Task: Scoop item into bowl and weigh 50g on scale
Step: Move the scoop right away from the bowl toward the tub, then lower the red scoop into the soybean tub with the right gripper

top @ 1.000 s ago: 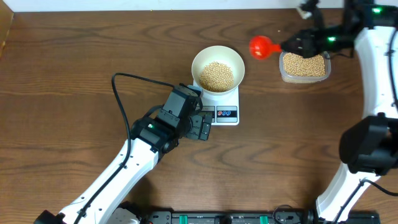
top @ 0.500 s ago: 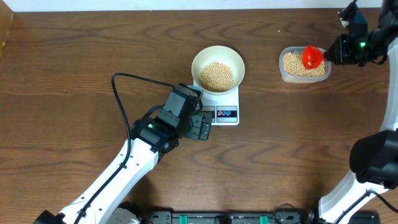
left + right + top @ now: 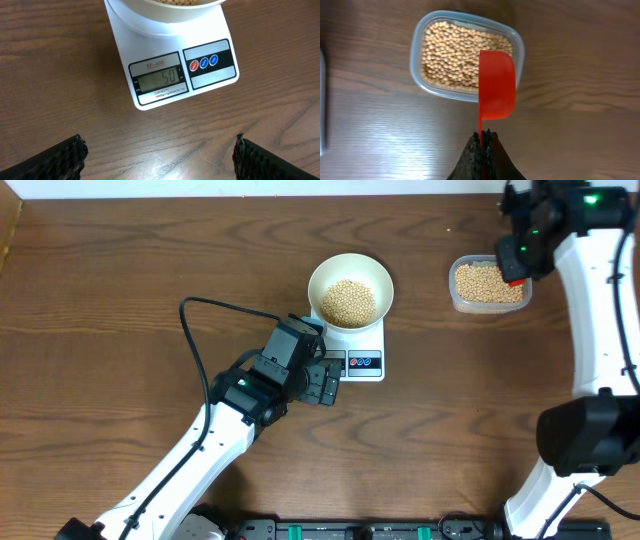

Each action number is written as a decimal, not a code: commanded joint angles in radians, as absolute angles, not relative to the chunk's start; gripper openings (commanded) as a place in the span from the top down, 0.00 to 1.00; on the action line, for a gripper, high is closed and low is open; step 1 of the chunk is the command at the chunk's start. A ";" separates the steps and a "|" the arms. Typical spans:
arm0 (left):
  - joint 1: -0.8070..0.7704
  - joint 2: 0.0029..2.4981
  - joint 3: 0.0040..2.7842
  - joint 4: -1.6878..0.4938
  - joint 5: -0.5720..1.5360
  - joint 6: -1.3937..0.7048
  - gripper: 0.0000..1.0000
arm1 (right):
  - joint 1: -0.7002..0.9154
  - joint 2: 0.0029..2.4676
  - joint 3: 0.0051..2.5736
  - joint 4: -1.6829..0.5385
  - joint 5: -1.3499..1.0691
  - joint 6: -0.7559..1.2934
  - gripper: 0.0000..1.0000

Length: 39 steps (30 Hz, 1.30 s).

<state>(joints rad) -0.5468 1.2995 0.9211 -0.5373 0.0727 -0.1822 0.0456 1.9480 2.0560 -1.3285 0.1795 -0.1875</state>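
Note:
The white bowl (image 3: 350,272) sits on the scale (image 3: 362,352) and holds a pile of tan beans (image 3: 348,300). In the left wrist view the scale (image 3: 215,80) has its display (image 3: 160,78) reading 50, with the bowl (image 3: 165,12) above it. My left gripper (image 3: 327,383) (image 3: 160,155) is open just in front of the scale, with nothing between its fingers. My right gripper (image 3: 517,258) (image 3: 483,136) is shut on the handle of a red scoop (image 3: 496,85) (image 3: 514,278), which hangs over the right rim of the clear tub.
The clear plastic tub (image 3: 455,300) (image 3: 417,70) at the back right is full of beans (image 3: 451,55). A black cable (image 3: 190,340) loops over the table left of the left arm. The table's far edge runs close behind the tub.
My right arm has swung the red scoop from the tub's left side, across the tub, to its right rim. The left arm and the bowl have not moved.

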 commanded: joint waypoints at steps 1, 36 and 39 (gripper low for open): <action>-0.546 1.286 0.921 -0.538 0.067 -0.172 0.05 | 0.093 1.937 2.074 -1.331 0.376 -0.173 0.98; -0.546 1.286 0.921 -0.537 0.067 -0.172 0.05 | -0.238 1.937 1.774 -1.065 -0.485 0.164 0.99; -0.546 1.286 0.921 -0.538 0.067 -0.172 0.04 | -0.241 1.937 1.774 -1.066 -0.485 0.163 0.98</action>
<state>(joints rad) -0.5468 1.2995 0.9211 -0.5369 0.0727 -0.1822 -0.2325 1.9476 1.7771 -1.0653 -0.4576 0.1505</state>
